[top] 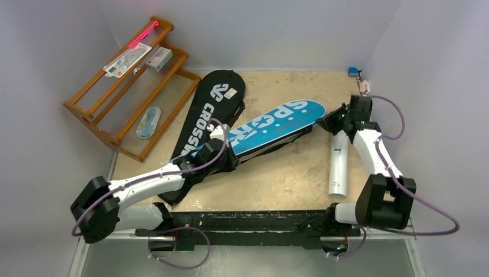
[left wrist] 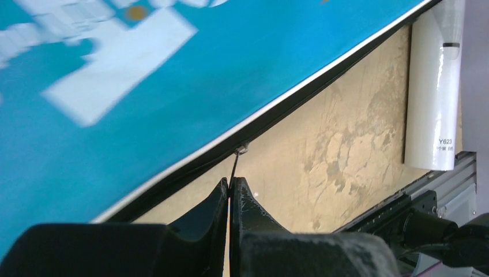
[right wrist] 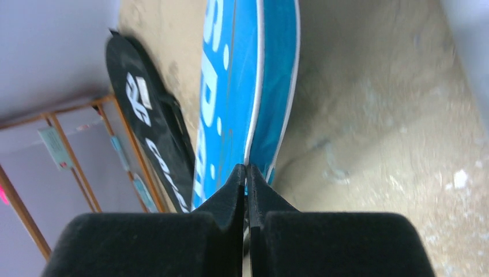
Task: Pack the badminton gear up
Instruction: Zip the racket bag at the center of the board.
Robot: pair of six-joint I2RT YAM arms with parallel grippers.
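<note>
Jaws pinched shut: our left gripper (left wrist: 229,183) on the zipper pull (left wrist: 240,151), right gripper (right wrist: 246,171) on the rim of the blue SPORT cover (right wrist: 278,86), which we judge light and floppy.

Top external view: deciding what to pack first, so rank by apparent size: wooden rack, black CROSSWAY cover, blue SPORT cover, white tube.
1. wooden rack
2. black CROSSWAY cover and blue SPORT cover: alike, both partly hidden
3. white tube

surface: tan table (top: 277,179) | on it: black CROSSWAY cover (top: 210,99), blue SPORT cover (top: 288,115), white tube (top: 338,167) at right
</note>
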